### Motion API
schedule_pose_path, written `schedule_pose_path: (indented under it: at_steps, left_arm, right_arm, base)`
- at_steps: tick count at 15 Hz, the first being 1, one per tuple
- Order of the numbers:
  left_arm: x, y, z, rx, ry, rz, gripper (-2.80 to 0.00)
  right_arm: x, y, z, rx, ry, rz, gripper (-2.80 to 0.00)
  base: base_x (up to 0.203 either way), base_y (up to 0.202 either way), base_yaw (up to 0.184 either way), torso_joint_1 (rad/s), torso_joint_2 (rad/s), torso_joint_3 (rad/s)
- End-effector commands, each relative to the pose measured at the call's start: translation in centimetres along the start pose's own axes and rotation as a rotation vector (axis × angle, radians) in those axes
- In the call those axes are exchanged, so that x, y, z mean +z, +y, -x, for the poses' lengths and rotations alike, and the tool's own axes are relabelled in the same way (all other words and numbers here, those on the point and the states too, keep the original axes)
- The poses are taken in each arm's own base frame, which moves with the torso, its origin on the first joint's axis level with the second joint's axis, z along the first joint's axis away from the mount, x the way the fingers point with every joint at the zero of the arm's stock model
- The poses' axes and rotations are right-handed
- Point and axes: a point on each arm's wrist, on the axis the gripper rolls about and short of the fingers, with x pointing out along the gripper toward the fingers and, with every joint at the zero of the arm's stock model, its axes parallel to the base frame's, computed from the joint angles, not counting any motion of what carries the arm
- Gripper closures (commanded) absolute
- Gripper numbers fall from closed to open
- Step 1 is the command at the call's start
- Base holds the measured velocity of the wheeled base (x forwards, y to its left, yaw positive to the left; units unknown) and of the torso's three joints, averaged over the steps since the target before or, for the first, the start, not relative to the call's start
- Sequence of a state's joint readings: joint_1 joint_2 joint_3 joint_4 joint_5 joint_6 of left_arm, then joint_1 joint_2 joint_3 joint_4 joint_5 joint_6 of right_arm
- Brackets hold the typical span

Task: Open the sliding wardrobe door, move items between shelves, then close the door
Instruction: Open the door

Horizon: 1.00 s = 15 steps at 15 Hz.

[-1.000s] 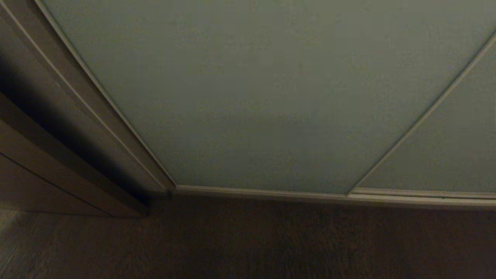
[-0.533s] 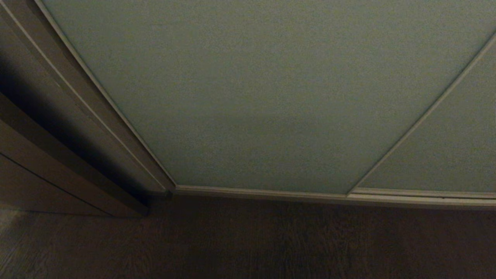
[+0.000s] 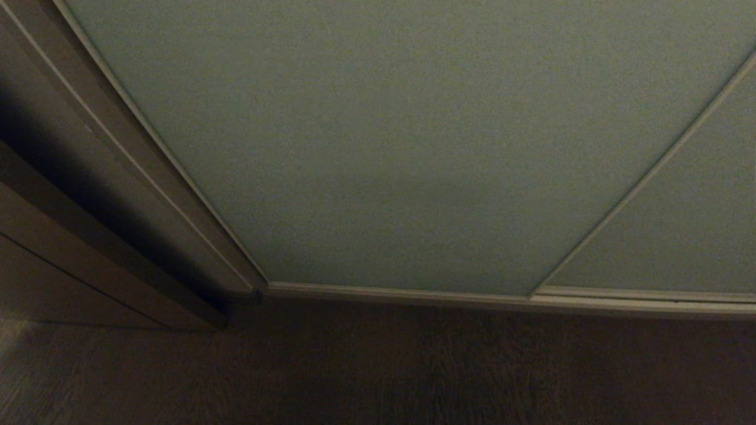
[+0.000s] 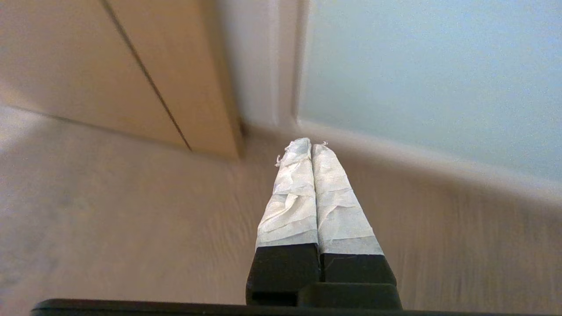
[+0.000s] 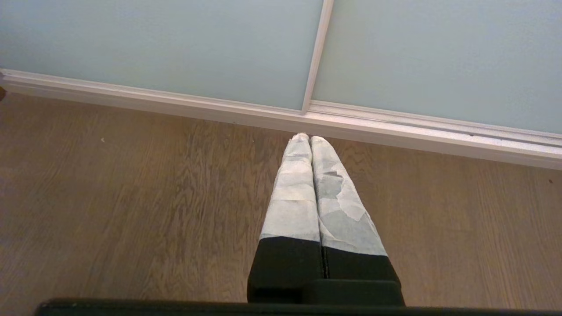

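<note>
Fingers [image 4: 307, 184] both pairs clenched, empty | sliding wardrobe door [image 3: 401, 147] closed, just ahead, untouched

Two sliding wardrobe door panels [image 3: 378, 147], two grippers [image 4: 311, 147], one wooden floor [image 3: 413, 366]

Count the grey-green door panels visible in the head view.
2. One wide sliding wardrobe door fills most of the view; a second panel shows at the right, past a thin pale frame strip. More may lie outside the view.

Nothing has visibly changed across the head views. The sliding wardrobe door [image 3: 378, 147], ahead of the left gripper [image 4: 311, 145], lies where it was
</note>
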State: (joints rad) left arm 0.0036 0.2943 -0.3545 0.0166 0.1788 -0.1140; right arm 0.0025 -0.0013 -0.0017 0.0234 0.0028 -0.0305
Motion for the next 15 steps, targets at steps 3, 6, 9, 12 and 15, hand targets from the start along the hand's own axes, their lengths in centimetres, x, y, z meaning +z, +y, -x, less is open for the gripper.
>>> schedule_pose_path:
  at_steps: [3, 6, 9, 12, 15]
  left_arm:
    - [7.7, -1.8, -7.2, 0.166, -0.018, 0.006, 0.00]
    - [11.1, -2.8, -12.7, 0.262, -0.193, 0.018, 0.00]
    - [13.9, -3.7, -16.8, 0.300, -0.356, 0.019, 0.00]
    - [14.7, -4.3, -19.6, 0.295, -0.466, 0.030, 0.00]
    - [14.9, -4.8, -22.9, 0.298, -0.509, 0.000, 0.00]
  right_arm:
    - [0.0, 0.0, 0.0, 0.001, 0.001, 0.000, 0.00]
    - [0.0, 0.0, 0.0, 0.001, -0.001, 0.000, 0.00]
    - [0.0, 0.0, 0.0, 0.001, 0.001, 0.000, 0.00]
    - [0.0, 0.0, 0.0, 0.001, -0.001, 0.000, 0.00]
    - [0.0, 0.0, 0.0, 0.001, -0.001, 0.001, 0.00]
  base:
    - [0.000, 0.000, 0.000, 0.000, 0.00, 0.000]
    - [0.000, 0.000, 0.000, 0.000, 0.00, 0.000]
    - [0.000, 0.000, 0.000, 0.000, 0.00, 0.000]
    - [0.000, 0.000, 0.000, 0.000, 0.00, 0.000]
    - [0.000, 0.000, 0.000, 0.000, 0.00, 0.000]
